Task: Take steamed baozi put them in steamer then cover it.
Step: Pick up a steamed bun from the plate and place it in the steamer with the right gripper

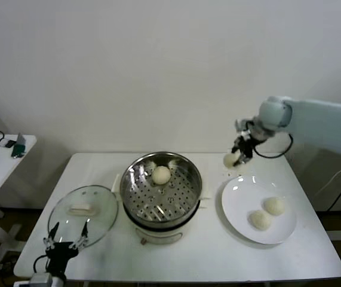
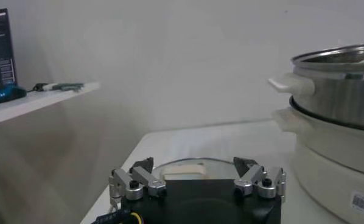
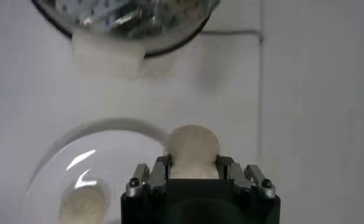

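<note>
Gripped a bun (image 1: 230, 159) in the closed right gripper (image 1: 239, 153), above the plate's (image 1: 236, 209) far edge. Risked squashing or dropping it short of the steamer (image 1: 188, 179). Left gripper (image 1: 66, 240) open by the lid (image 1: 98, 200).

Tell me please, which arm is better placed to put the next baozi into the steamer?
The right. Its gripper is shut on a baozi, lifted above the plate, near the steamer. The left gripper hangs open by the cover.

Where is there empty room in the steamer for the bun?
The steamer holds one bun near its back wall; the floor in front is bare. The right pincer holds another bun. The plate is crowded on its near right.
</note>
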